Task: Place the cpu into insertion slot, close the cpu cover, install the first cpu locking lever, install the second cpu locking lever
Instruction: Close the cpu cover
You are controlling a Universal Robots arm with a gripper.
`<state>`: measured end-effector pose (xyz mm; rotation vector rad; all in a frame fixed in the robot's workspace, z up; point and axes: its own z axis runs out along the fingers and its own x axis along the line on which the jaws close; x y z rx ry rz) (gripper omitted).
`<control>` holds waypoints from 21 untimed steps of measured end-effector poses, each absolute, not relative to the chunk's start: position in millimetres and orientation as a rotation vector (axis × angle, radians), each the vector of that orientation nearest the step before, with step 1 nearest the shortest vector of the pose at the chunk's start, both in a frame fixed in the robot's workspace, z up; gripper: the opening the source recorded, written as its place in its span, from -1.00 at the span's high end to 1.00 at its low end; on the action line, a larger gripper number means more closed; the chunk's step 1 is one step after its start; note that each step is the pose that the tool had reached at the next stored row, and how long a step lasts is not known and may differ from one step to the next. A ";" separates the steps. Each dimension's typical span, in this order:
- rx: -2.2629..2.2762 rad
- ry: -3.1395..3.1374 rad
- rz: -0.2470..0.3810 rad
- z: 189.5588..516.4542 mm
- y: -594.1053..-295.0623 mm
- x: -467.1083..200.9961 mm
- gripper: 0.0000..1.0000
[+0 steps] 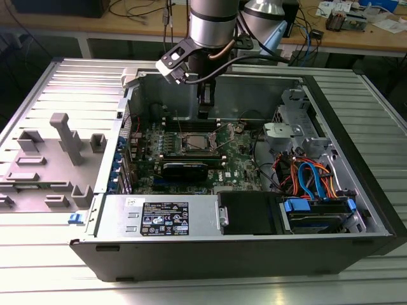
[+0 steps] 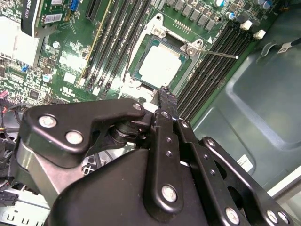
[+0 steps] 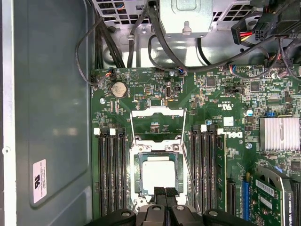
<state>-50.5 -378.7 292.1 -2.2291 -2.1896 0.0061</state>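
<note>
Arm: the arm (image 1: 213, 22) comes down from the upper edge of the exterior view, wrist bent so the tool points almost straight down into the open computer case (image 1: 254, 251).
Gripper: the gripper (image 1: 203, 114) hangs inside the case, above the motherboard (image 3: 207, 103) and over the socket area.
Pincer: in both wrist views the two fingertips are pressed together with no gap, and nothing is seen between them (image 3: 164, 190) (image 2: 165, 94).
Tip position: the joined tips hover several centimetres above the board, clear of the insertion slot (image 3: 138, 172).
Cpu: the cpu (image 3: 158, 174) lies flat in the insertion slot with its pale metal top bare, and it appears square to the rim (image 2: 160, 63).
Cpu cover: the cpu cover (image 3: 157, 113) appears to be swung up off the socket on the side away from the fingertips, with green board visible through its window.
Locking lever: a thin wire lever (image 2: 217, 52) stands out from the socket corner, angled across the memory slots (image 3: 110, 169).
Case: it lies on its side on a ribbed metal table (image 1: 191, 289).
</note>
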 end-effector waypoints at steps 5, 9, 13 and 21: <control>-2.229 -2.190 0.006 292.1 -378.7 -50.5 0.79; -2.229 -2.190 0.007 292.2 -378.8 -49.9 0.79; -2.229 -2.190 0.006 292.1 -378.7 -46.9 0.79; -2.229 -2.189 0.006 292.3 -378.7 -37.5 0.79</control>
